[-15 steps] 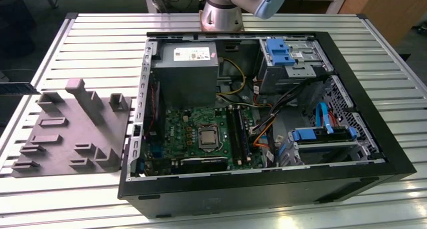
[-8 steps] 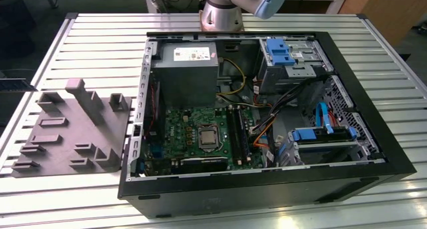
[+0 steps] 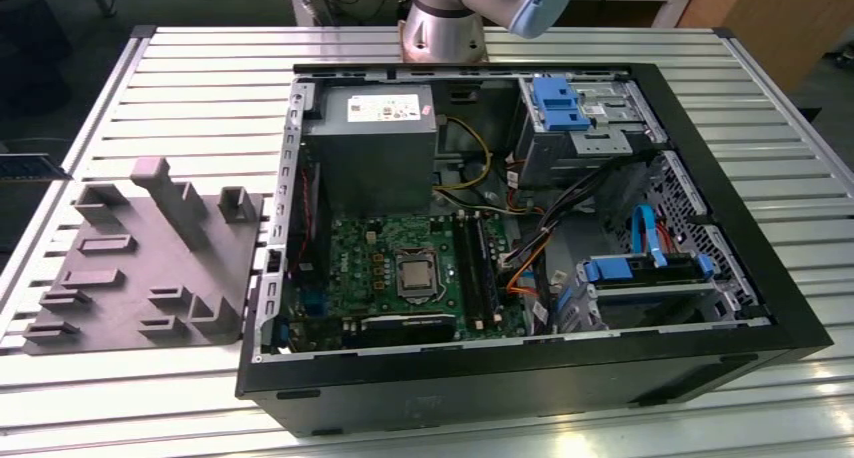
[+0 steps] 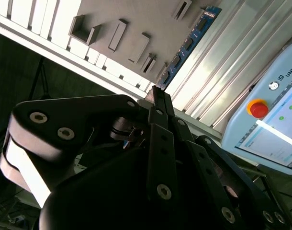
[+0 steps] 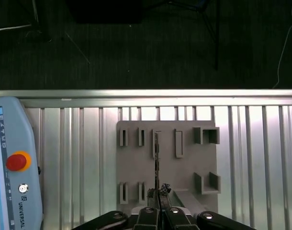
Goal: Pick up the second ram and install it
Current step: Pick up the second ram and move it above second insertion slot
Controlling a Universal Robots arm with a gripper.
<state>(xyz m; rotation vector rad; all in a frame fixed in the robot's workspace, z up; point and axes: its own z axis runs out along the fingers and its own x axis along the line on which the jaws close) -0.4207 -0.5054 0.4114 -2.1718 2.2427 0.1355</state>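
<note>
Black and jointed, the gripper (image 5: 158,194) (image 4: 156,94) is clamped narrow on the ram (image 5: 156,160) (image 4: 190,42), its fingertips pinching one end of the stick. In the first wrist view the ram shows as a thin dark line, edge-on, reaching out from the tips over the grey holder block (image 5: 184,170) and crossing one of its long slots. In the second wrist view its blue-green face with a row of dark chips is plain, running along the edge of the holder block (image 4: 136,19). The stick seems to hang clear above the block rather than sit in it, though the gap cannot be judged.

The holder block (image 3: 147,268) lies flat on the ribbed aluminium table (image 3: 534,48) (image 5: 261,158), with one tall upright post and several shallow pockets on its top. A teach pendant (image 5: 14,163) (image 4: 270,115), pale blue with a red stop button, lies on the table near the block.

In the exterior view the open computer case (image 3: 534,388) lies on its side just beside the holder block, on the exterior view's right of it. Inside is the green motherboard (image 3: 374,258) with its processor socket (image 3: 416,275). The dark memory slots (image 3: 474,268) run just past the socket, on the side away from the block. The grey power supply (image 3: 370,138) sits beyond the board, toward the arm's base (image 3: 447,28).
</note>
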